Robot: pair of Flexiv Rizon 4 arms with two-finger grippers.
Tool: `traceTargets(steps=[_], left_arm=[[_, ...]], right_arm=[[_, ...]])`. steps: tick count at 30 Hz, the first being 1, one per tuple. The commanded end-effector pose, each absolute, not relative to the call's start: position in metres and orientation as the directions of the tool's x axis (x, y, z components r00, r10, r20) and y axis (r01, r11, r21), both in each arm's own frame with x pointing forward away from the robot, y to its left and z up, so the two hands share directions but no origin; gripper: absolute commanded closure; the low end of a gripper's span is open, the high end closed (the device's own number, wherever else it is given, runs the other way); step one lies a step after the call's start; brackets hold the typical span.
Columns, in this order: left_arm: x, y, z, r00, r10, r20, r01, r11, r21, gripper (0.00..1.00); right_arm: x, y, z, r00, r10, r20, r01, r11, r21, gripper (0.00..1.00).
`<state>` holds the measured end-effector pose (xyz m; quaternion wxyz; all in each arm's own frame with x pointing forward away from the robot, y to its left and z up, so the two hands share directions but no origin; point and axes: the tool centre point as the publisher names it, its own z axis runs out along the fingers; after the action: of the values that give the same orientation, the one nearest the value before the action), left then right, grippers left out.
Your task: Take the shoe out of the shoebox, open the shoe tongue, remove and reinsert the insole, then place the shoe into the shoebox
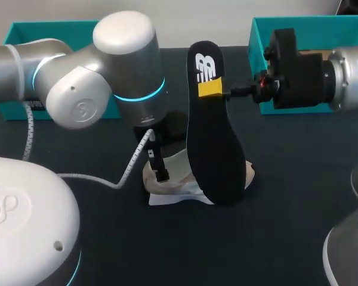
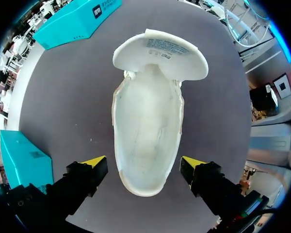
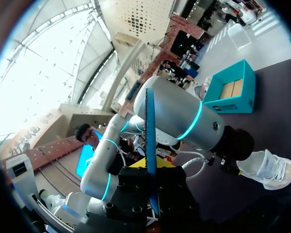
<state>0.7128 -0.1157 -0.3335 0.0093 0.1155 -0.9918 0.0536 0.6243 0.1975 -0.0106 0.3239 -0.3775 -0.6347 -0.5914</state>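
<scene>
Insole point(image 1: 213, 143) stands upright, clamped in the right jaws over the shoe point(image 2: 148, 131) at the desk's point(image 2: 63, 97) middle. Left jaws, spread apart, flank the shoe's heel without touching, probably to steady it for the insole's reinsertion.

- The right gripper point(image 3: 153, 162) shows as a black block with its yellow tips pressed close together.
- The insole point(image 3: 149, 121) is clamped between the fingers, one on each side. It is seen edge-on as a thin blue-green strip that stands up out of the gripper and rises well ahead of it.
- The left arm point(image 3: 184, 116), silver with glowing cyan rings, lies ahead of the gripper, behind the insole's edge, and bends down towards the table point(image 3: 281, 111).
- The shoe point(image 3: 269, 167), white and laced, rests on the dark table off to the side of the gripper, just beside the left arm's black end.
- The box point(image 3: 233, 94), teal and open, stands on the table further ahead, beyond the shoe.
</scene>
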Motion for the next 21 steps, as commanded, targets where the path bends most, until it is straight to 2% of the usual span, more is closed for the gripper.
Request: traceTargets(steps=[1, 9, 21], left_arm=[[0.724, -0.120, -0.331, -0.970, -0.238, 0.042, -0.241, 0.964, -0.111, 0.00], [0.747, -0.144, -0.321, -0.972, -0.236, 0.015, -0.236, 0.962, -0.138, 0.00], [0.771, -0.180, -0.355, -0.971, -0.237, -0.011, -0.234, 0.963, -0.134, 0.00]], right_arm=[[0.626, 0.201, -0.011, -0.504, 0.097, 0.858, 0.863, 0.017, 0.505, 1.00], [0.626, 0.201, -0.011, -0.504, 0.097, 0.858, 0.863, 0.017, 0.505, 1.00], [0.626, 0.201, -0.011, -0.504, 0.097, 0.858, 0.863, 0.017, 0.505, 1.00]])
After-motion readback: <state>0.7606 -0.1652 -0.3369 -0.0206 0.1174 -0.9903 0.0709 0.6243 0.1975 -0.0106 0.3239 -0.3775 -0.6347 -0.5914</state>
